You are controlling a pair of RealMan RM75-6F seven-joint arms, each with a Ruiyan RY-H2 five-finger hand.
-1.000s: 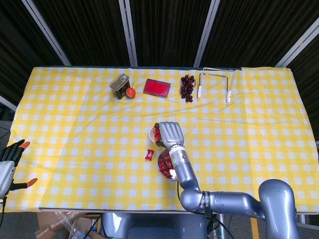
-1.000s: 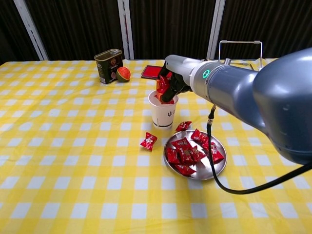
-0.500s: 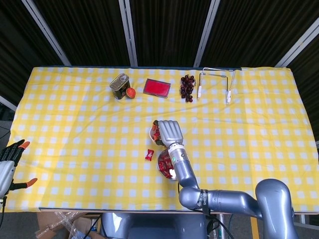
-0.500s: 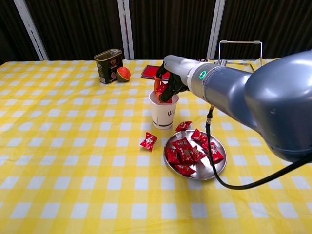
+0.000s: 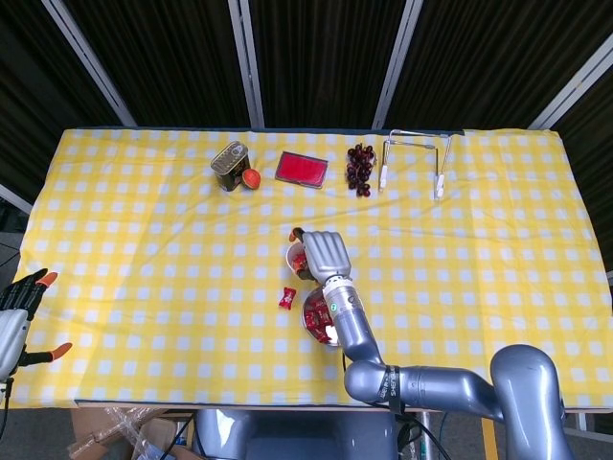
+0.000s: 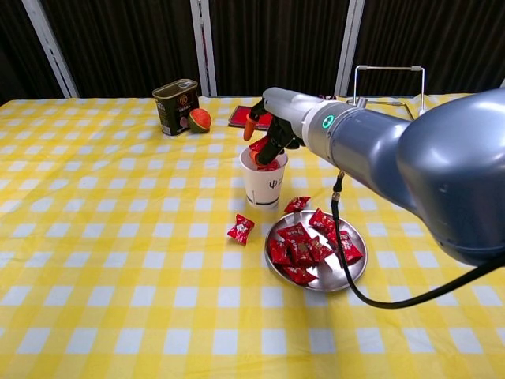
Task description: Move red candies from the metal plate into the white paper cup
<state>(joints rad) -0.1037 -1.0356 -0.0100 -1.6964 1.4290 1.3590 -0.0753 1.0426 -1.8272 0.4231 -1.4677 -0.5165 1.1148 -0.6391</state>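
Right hand (image 6: 272, 130), fingers parting over the white paper cup (image 6: 263, 180), is seen releasing a red candy (image 6: 259, 147) (grip unclear), which may catch the rim and spill.

Yellow-and-white checked tablecloth (image 6: 118, 260) — on it a white paper cup (image 6: 264, 182) with a dark mark, red candies (image 6: 304, 245) on a silver metal plate (image 6: 335, 275), an olive-green tin (image 6: 175, 106), a red tray (image 5: 302, 169) — and dark berries (image 5: 360, 168).
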